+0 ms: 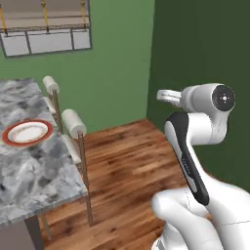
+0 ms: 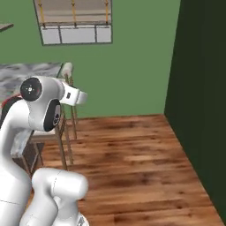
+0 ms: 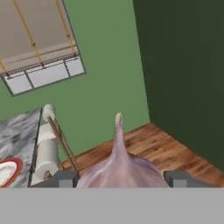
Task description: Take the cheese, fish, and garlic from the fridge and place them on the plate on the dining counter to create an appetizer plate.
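Our gripper (image 3: 118,178) has its 2 fingertips clamped on the garlic (image 3: 120,164), pointed top facing away. The plate (image 1: 27,132) lies off to our left on the dining counter (image 1: 34,171), seemingly bare.

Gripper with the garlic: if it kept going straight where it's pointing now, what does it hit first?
Probably the green wall. The gripper, shut on the garlic, aims above the wood floor, right of the stools. Way looks free until then; depth unclear.
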Robot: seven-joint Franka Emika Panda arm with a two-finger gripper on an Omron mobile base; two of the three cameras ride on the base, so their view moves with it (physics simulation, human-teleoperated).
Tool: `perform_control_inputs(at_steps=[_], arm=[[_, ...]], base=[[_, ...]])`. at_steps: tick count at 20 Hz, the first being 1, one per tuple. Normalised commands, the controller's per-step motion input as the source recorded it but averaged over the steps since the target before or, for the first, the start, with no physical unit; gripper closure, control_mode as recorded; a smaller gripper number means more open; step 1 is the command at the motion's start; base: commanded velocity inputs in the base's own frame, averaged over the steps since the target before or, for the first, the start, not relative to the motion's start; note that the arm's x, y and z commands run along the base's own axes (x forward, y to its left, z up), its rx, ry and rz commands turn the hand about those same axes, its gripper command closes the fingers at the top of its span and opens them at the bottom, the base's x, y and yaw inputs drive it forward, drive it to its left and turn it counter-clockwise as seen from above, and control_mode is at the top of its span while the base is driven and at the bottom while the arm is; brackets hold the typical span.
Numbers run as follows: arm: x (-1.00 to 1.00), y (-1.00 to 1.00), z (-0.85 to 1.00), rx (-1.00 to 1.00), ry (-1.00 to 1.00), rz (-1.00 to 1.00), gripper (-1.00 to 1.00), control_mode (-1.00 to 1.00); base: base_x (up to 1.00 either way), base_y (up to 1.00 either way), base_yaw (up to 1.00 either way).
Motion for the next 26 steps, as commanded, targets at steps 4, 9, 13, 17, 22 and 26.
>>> perform_control_inputs(at_steps=[4, 9, 13, 17, 22, 26], arm=[[0.00, 0.00, 0.00, 0.00, 0.00, 0.00, 1.00, 1.00], [0.00, 0.00, 0.00, 0.00, 0.00, 0.00, 1.00, 1.00], [0.00, 0.00, 0.00, 0.00, 0.00, 0.00, 1.00, 1.00], [0.00, 0.00, 0.00, 0.00, 0.00, 0.00, 1.00, 1.00], [0.00, 0.00, 0.00, 0.00, 0.00, 0.00, 1.00, 1.00], [0.00, 0.00, 0.00, 0.00, 0.00, 0.00, 1.00, 1.00]], base=[[1.00, -0.38, 0.71], [1.00, -0.42, 0.70], [1.00, -0.45, 0.70], [1.00, -0.46, 0.70], [1.00, -0.47, 0.70], [0.98, -0.50, 0.69]])
